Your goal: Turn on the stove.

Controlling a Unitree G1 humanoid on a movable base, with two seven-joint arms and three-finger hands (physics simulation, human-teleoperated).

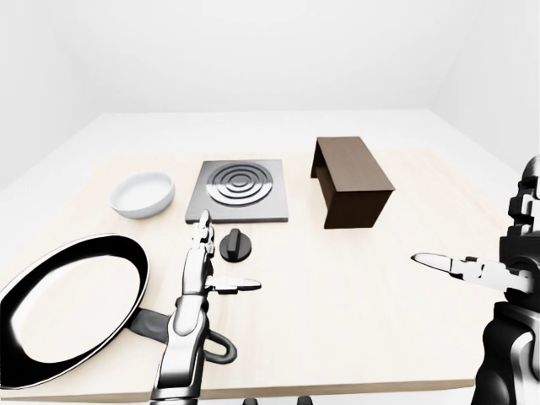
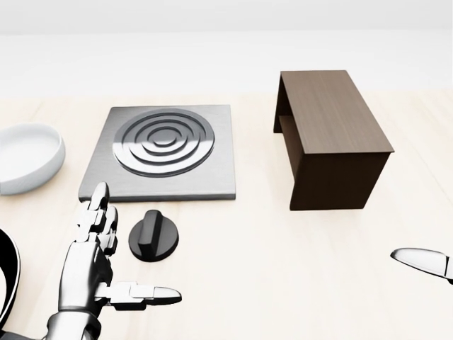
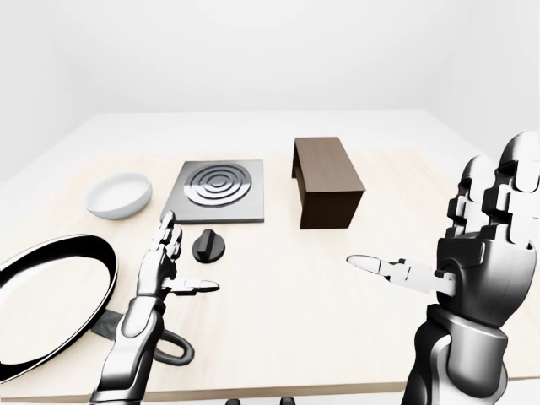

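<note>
The stove is a grey square plate with concentric burner rings, lying flat on the wooden table. Its black round knob lies on the table just below the plate. My left hand is open, fingers straight and thumb spread. It stands just left of the knob and I see no contact with it. My right hand is open and empty, raised at the right of the right-eye view, well away from the stove.
A white bowl sits left of the stove. A black frying pan lies at the lower left, its handle under my left forearm. A dark brown open-sided box stands right of the stove.
</note>
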